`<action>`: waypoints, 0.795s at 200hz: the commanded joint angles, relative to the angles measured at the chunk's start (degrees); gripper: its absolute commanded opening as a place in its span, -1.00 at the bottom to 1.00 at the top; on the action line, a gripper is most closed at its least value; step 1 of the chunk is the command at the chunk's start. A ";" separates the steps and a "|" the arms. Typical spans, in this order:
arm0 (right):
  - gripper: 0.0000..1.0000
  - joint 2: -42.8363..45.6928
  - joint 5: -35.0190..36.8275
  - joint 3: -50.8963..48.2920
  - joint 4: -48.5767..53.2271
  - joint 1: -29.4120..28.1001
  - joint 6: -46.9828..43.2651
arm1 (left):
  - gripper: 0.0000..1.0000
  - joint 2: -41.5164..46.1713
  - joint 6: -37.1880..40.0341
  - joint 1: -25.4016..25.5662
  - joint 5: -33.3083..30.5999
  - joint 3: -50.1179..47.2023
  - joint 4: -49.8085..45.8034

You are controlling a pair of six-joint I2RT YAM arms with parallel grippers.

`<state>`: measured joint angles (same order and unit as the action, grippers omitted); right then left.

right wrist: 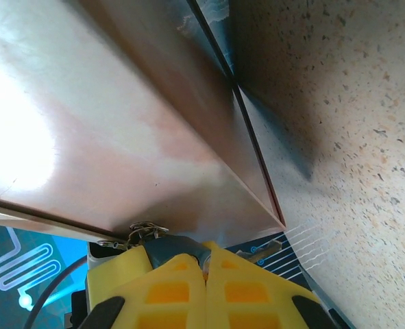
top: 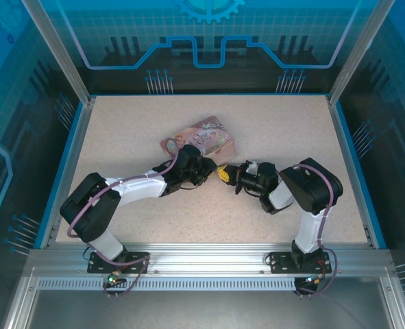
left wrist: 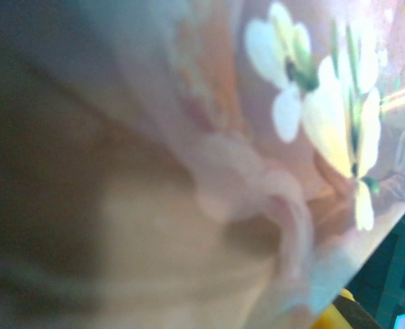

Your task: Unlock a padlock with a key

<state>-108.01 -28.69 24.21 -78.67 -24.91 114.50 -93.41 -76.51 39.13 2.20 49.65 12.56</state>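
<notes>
Slippage is the main worry, and it begins at the left of the top view. The left hand (top: pixel 188 168) sits against the near edge of the pink illustrated tin (top: pixel 203 137), but its fingers are hidden under the wrist, so I cannot tell whether they are apart or together. If the tin is only propped there, a nudge could tip it or slide it into the work going on beside it. From the left wrist the tin's lid (left wrist: pixel 209 137) is a soft blur of pink print and white flowers.

Moving right, the right hand (top: pixel 224 174) meets the tin's near corner. In its wrist view the two yellow pads (right wrist: pixel 168 288) are pressed together, with at most something thin at their very tips, low centre of frame. Any grip there is shallow, and a twist could pop a thin thing out. A thin silvery wire loop (right wrist: pixel 145 232) bunches at the lock's left. A grey sliver to the right may be the key (right wrist: pixel 265 251), though it is too small to be sure. Any misalignment would likely jam or drop it.

The tin's side (right wrist: pixel 120 123) is smooth, glossy sheet metal with a crisp folded seam, and it is slick to bear on. The pads look moulded, with recessed pockets. At far right, the surface (right wrist: pixel 353 137) is matte, beige and speckled.
</notes>
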 commanded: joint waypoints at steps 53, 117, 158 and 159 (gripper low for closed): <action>-1.00 0.77 2.01 1.16 -2.79 -2.16 4.68 | -1.00 1.03 3.65 0.99 3.13 -0.96 2.06; -1.00 0.18 2.41 1.68 -2.78 -2.60 5.47 | -1.00 1.28 9.07 0.94 3.60 -1.33 4.09; -0.96 -1.15 2.82 0.93 -2.76 -3.04 3.77 | -1.00 2.03 10.79 0.94 2.43 -2.51 4.48; -0.96 -1.20 2.79 0.89 -2.74 -3.04 3.70 | -1.00 2.02 10.82 0.94 2.40 -2.52 4.53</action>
<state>-108.38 -26.44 24.21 -78.48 -26.15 117.62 -93.25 -69.10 39.09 1.63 48.56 13.78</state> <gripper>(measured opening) 0.052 0.209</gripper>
